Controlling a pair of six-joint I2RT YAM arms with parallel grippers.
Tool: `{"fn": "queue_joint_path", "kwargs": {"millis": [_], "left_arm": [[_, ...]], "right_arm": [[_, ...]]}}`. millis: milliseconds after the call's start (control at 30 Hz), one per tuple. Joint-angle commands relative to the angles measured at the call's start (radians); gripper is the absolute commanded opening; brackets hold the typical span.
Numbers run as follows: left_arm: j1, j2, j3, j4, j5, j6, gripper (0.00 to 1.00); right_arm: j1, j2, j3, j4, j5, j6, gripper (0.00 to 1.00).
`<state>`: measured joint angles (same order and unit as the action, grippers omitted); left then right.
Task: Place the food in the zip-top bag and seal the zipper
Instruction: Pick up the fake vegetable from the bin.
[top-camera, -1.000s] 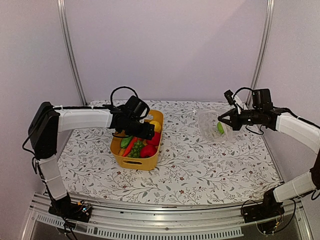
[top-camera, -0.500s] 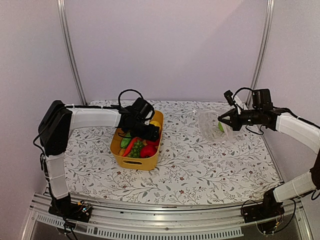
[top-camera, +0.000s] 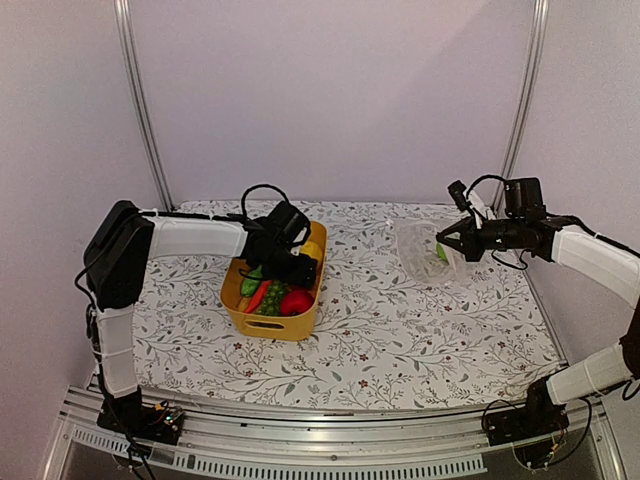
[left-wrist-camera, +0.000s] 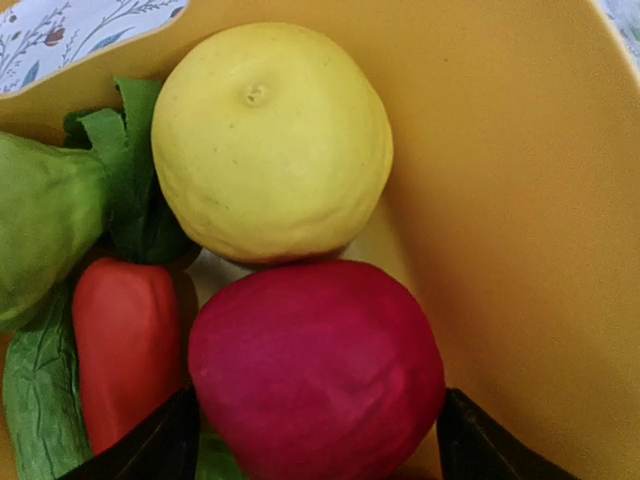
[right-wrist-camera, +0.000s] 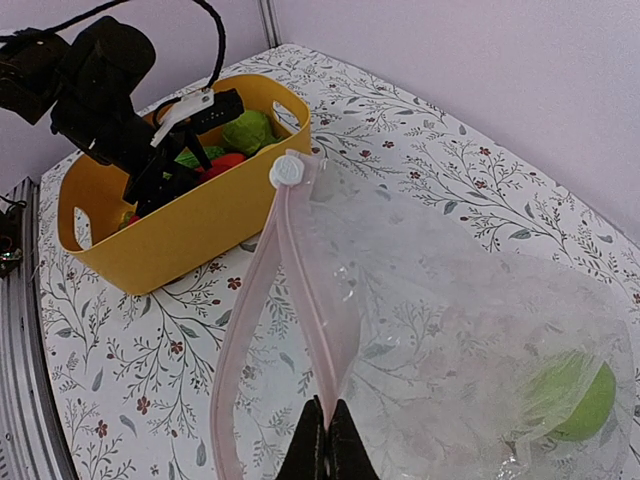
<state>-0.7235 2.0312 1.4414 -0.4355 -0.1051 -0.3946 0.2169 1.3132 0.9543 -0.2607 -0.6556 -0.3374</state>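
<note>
**Left claw deeper in the tub, right claw pinching the bag**

From above, the left arm has swung further right than a second ago. Its left gripper (top-camera: 300, 268) now sits lower among the food in the one yellow tub (top-camera: 268, 322), left of centre on the flowered table (top-camera: 400, 340). The right arm has not moved. Its right gripper (top-camera: 445, 245) holds the one zip-top bag (top-camera: 418, 250) at the far right, with a single green piece (top-camera: 441, 252) inside.

The left wrist camera shows the two dark fingertips (left-wrist-camera: 160, 450) apart, one on each side of a dark red round fruit (left-wrist-camera: 315, 365). I cannot tell whether they touch it. Behind it lies one yellow round fruit (left-wrist-camera: 270, 140). To the left are one red pepper (left-wrist-camera: 125, 360) and a green vegetable (left-wrist-camera: 45, 230) with leaves.

The right wrist camera shows the claw tips closed together on the pale pink zipper (right-wrist-camera: 300, 300). The strip's two halves spread apart below the one white slider (right-wrist-camera: 291, 170). One green ball sits in the bag's far corner.
</note>
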Motion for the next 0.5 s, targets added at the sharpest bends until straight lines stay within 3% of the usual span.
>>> {"fn": "queue_joint_path", "kwargs": {"millis": [0,200,467], "left_arm": [[0.015,-0.013,0.000,0.015,-0.027,0.013,0.74],[0.018,-0.051,-0.004,0.021,-0.052,0.028,0.67],[0.018,-0.154,-0.017,-0.017,-0.092,0.037,0.66]], "right_arm": [[-0.003,-0.011,-0.012,0.006,0.011,-0.011,0.00],[-0.005,-0.013,-0.012,0.005,0.011,-0.012,0.00],[-0.006,-0.014,-0.012,0.003,0.011,-0.016,0.00]]}}
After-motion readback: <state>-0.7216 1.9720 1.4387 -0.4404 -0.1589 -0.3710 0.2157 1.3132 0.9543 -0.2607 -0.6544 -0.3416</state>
